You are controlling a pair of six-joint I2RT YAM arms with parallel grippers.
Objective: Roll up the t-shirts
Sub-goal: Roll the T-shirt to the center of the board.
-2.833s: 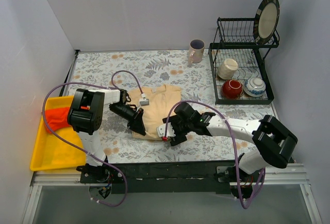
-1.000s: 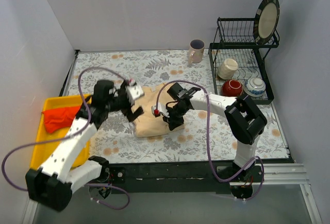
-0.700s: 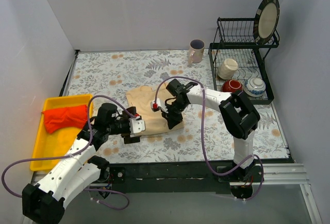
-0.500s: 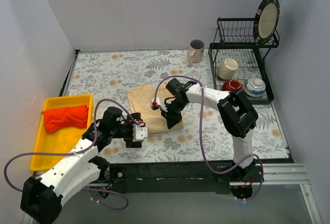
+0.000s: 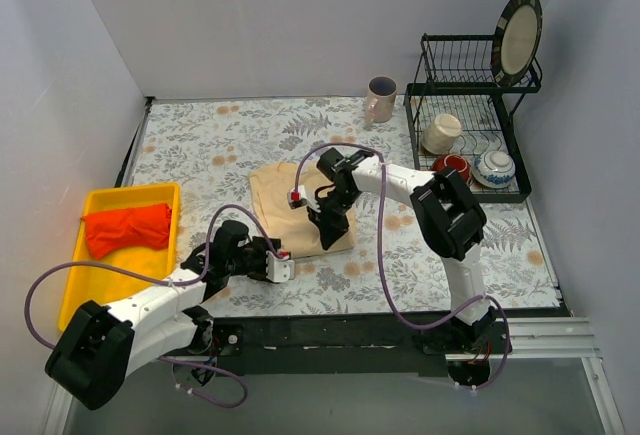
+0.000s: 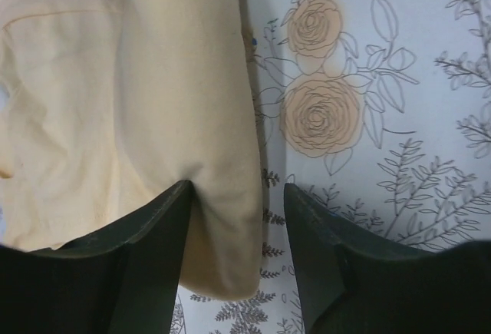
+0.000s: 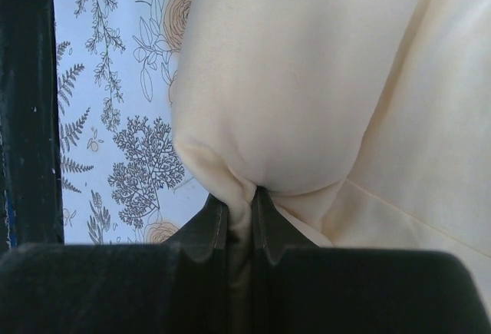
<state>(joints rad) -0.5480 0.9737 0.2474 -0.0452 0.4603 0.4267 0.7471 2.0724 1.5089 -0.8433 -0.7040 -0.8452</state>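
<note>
The pale beige t-shirt (image 5: 278, 197) lies partly rolled on the flowered table, and the wrist views show it as plain cloth (image 6: 115, 104) and a rounded fold (image 7: 307, 81). My right gripper (image 5: 335, 233) is shut on a pinch of that fold (image 7: 240, 200) at the shirt's right side. My left gripper (image 5: 288, 261) is low at the shirt's near edge. Its jaws stand apart (image 6: 236, 196) around the shirt's near corner. One finger (image 6: 153, 226) presses on the cloth, the other (image 6: 322, 234) is over bare table.
A yellow tray (image 5: 105, 290) at the left holds an orange-red cloth (image 5: 125, 227). A mug (image 5: 380, 98) stands at the back. The black dish rack (image 5: 470, 193) at the right holds a cup, two bowls and a plate (image 5: 520, 35).
My left gripper turned at the shirt's near edge, and its jaws opened wider around the corner. My right gripper closed on the cloth and shifted slightly away.
</note>
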